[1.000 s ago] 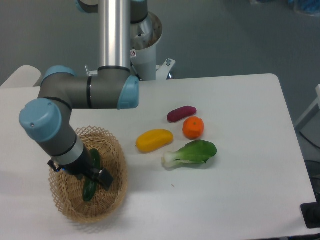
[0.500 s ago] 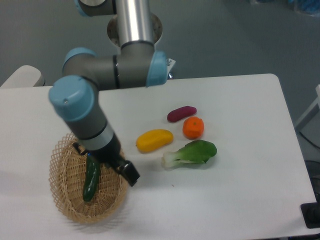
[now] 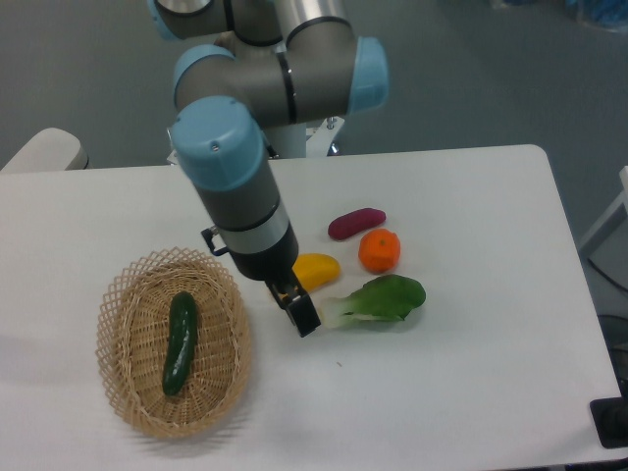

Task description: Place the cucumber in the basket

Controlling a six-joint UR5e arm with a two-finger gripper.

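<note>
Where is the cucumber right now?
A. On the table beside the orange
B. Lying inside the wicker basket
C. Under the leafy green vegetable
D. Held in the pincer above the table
B: the cucumber lies lengthwise on the floor of the wicker basket, and the pincer is off to the side, away from it.

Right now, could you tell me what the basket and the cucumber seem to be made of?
The basket looks like woven tan wicker or rattan, matte, with an open lattice rim showing the table through its gaps. The cucumber lying inside it has a smooth, glossy dark green skin with a bright highlight and very even shape, which suggests a plastic replica, though the picture alone cannot rule out a real one.
</note>
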